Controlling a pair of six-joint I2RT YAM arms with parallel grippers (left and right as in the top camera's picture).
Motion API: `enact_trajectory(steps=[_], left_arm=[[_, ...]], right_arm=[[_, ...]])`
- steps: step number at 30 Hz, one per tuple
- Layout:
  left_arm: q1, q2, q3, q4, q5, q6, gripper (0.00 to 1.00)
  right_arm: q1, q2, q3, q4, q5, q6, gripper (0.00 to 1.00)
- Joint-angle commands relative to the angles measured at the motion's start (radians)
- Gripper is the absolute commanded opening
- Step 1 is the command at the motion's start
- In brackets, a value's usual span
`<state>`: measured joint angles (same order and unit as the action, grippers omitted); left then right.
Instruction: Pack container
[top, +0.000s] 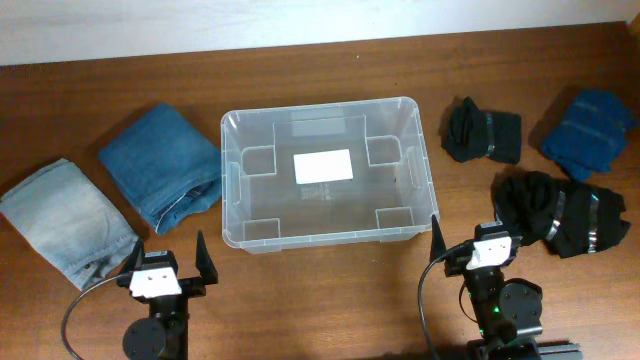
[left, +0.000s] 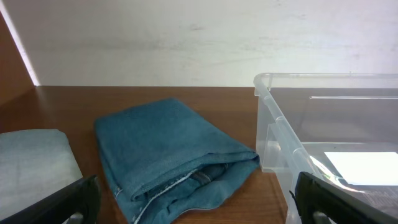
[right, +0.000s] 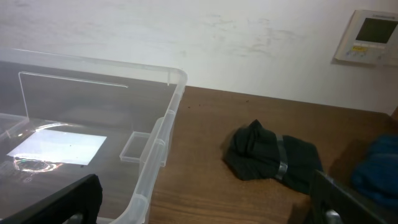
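Observation:
The clear plastic container sits in the middle of the table, with a white label on its base and nothing else inside. Its corner shows in the left wrist view and in the right wrist view. My left gripper is open and empty at the front left, facing folded dark blue jeans. My right gripper is open and empty at the front right, beside the container's right wall.
Folded light blue jeans lie at the far left. A black bundle, a larger black garment and a blue folded cloth lie on the right. A wall thermostat hangs behind.

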<state>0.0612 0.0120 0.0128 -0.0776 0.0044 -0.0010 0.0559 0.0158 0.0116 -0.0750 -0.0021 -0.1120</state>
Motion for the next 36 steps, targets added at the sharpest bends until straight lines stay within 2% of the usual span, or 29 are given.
enact_trajectory(steps=[1, 13, 16, 18, 22, 24, 30, 36], left_arm=[[0.000, -0.007, -0.003, -0.002, 0.015, -0.010, 0.99], [0.000, -0.007, -0.003, -0.004, 0.009, -0.010, 0.99], [0.000, -0.004, -0.003, -0.005, 0.000, -0.015, 0.99], [0.000, -0.002, 0.002, -0.006, 0.001, -0.065, 0.99], [0.000, 0.006, 0.045, -0.006, 0.001, -0.100, 0.99], [0.000, 0.053, 0.131, -0.007, 0.000, -0.100, 0.99], [0.001, 0.266, 0.373, -0.140, -0.001, -0.100, 0.99], [0.001, 0.608, 0.729, -0.333, -0.026, -0.100, 1.00]], right_arm=[[-0.004, -0.008, -0.006, -0.004, -0.009, -0.004, 0.98], [-0.004, -0.007, -0.006, 0.001, -0.053, 0.003, 0.98], [-0.004, -0.007, -0.006, 0.004, -0.068, 0.134, 0.98], [-0.004, -0.003, 0.001, -0.008, -0.055, 0.181, 0.98], [-0.004, 0.039, 0.081, -0.087, -0.036, 0.185, 0.98], [-0.004, 0.146, 0.237, -0.226, 0.023, 0.185, 0.98], [-0.006, 0.475, 0.586, -0.418, 0.041, 0.184, 0.98], [-0.007, 0.958, 1.106, -0.715, 0.036, 0.184, 0.99]])
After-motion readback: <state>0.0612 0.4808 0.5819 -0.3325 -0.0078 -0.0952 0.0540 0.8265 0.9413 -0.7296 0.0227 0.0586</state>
